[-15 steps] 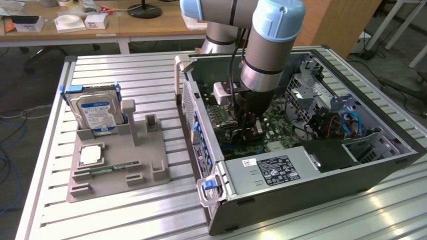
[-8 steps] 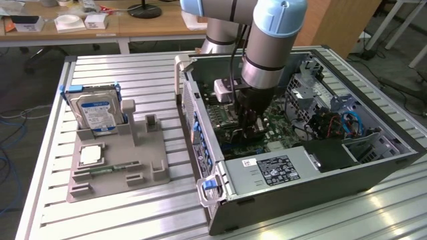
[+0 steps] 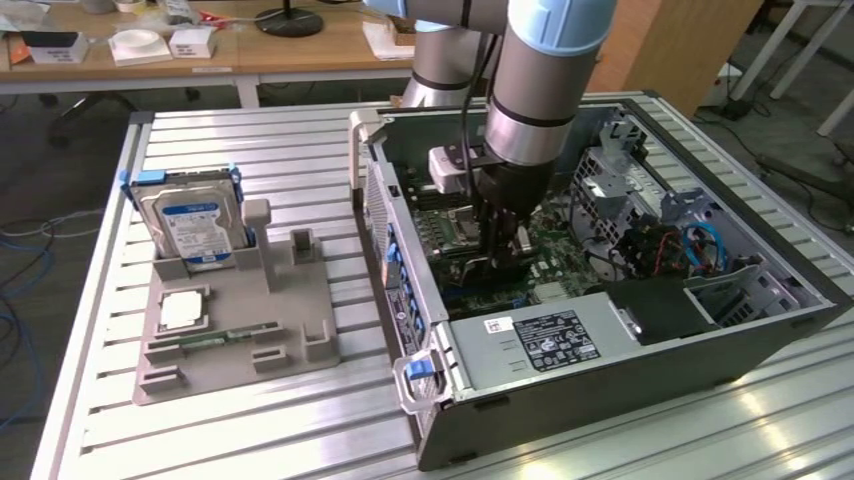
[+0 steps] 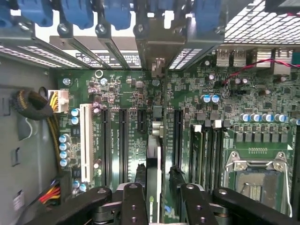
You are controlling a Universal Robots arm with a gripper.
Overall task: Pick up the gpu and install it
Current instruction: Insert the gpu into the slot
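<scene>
The arm reached down into the open computer case (image 3: 747, 340), which lay on its side on the slatted metal worktop (image 3: 240, 440). Its fingers (image 4: 136, 206) were part open on either side of the gpu (image 4: 153, 183), a thin dark card seen edge-on in the wrist view, standing upright between them over the green motherboard (image 4: 131, 136). In that view the card lined up with one of the long black expansion slots (image 4: 123, 140), and its metal bracket (image 4: 157, 51) sat among the rear slot covers with blue clips (image 4: 77, 11). Whether the card was fully seated could not be told. In the exterior view the gripper (image 3: 505, 250) stood near the case's centre, with a power supply (image 3: 561, 340) at about five o'clock from it and blue cables (image 3: 701, 245) at three o'clock.

At nine o'clock from the case sat a grey parts holder (image 3: 300, 345). It held a hard drive (image 3: 194, 225) with a blue label standing upright at its far end, a square chip (image 3: 183, 308) lying flat, and a narrow green RAM stick (image 3: 220, 338) in a groove.
</scene>
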